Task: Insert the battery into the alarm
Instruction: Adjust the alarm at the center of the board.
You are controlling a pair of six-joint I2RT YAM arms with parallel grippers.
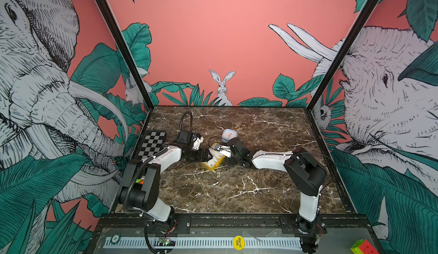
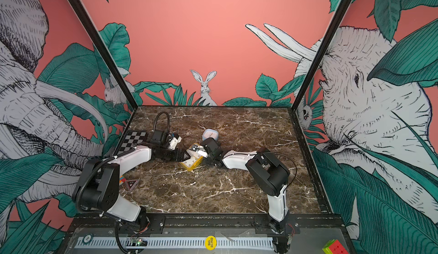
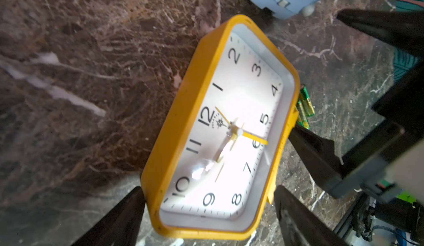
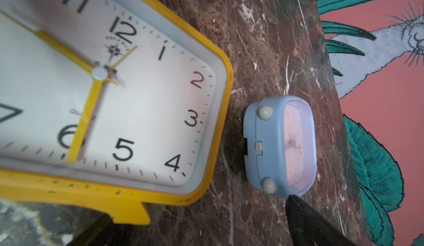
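The left gripper (image 3: 208,188) clasps one end of the face-up yellow rectangular plastic alarm clock (image 3: 220,123), jaws spread wide; the green-and-gold cylindrical batteries (image 3: 306,102) lie on the brown marble table (image 3: 91,72) outside those jaws, beside the clock's long edge; the right gripper (image 4: 199,207) gapes fully, empty, one fingertip by them

Black numerals 1 to 12 ring the white dial of the yellow clock (image 3: 220,130) at the centre of the scene. Small lettering arcs over a star emblem under the 12, too blurred to read, and a script word above the 6 is half covered by a pointer. On the near rail (image 1: 189,242), a yellow disc (image 1: 238,242) reads "BIG BLIND" in both top views.
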